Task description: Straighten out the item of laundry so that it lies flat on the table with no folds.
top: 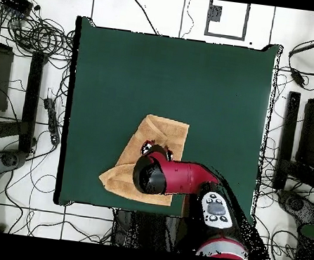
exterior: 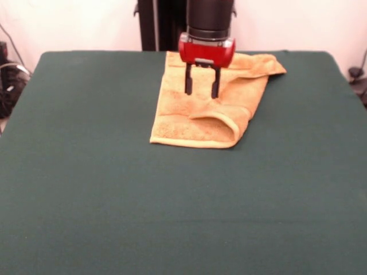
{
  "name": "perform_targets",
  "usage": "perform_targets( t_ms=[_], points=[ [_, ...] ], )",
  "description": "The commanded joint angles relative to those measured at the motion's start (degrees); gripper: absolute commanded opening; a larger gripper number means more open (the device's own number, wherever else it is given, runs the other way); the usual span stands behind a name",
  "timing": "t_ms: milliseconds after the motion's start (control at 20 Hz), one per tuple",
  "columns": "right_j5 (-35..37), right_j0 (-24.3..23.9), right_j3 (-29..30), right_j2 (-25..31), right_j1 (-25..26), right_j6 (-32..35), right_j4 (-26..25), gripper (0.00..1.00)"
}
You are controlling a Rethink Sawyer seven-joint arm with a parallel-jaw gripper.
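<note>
Front camera: low, across table (exterior: 86,200), facing arm. Overhead: straight down, farther. Both share table.

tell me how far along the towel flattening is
Nothing looks finished. The towel lies near the table's edge on the robot's side, one side folded over in a raised loop at the near corner, its outline skewed. The hand hangs open over the towel's middle, holding nothing. Left: grip the folded flap, pull it open and smooth it flat.
</note>
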Motion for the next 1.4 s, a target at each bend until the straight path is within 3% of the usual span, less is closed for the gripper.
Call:
perform_targets(
  t_ms=[50,200,600,850,950,1200,1400],
  points=[
    [-0.2,-0.3,-3.6,10.5,3.2,-1.2,-3.2,1.0],
    [-2.3,0.1,-4.0,11.3,3.8,-0.8,-4.8,1.0],
    [7.3,-1.6,-4.6,15.9,-0.9,-5.8,-7.0,1.0],
    [5.1,-1.4,-6.9,14.6,1.3,-6.3,-11.0,1.0],
    [6.2,-3.0,-7.2,15.0,1.6,-8.0,-13.0,1.0],
    [16.2,-10.7,-5.3,23.5,-2.5,-16.5,-13.9,1.0],
    [21.3,-15.9,-4.8,30.6,-0.1,-26.4,-18.4,1.0]
  ],
)
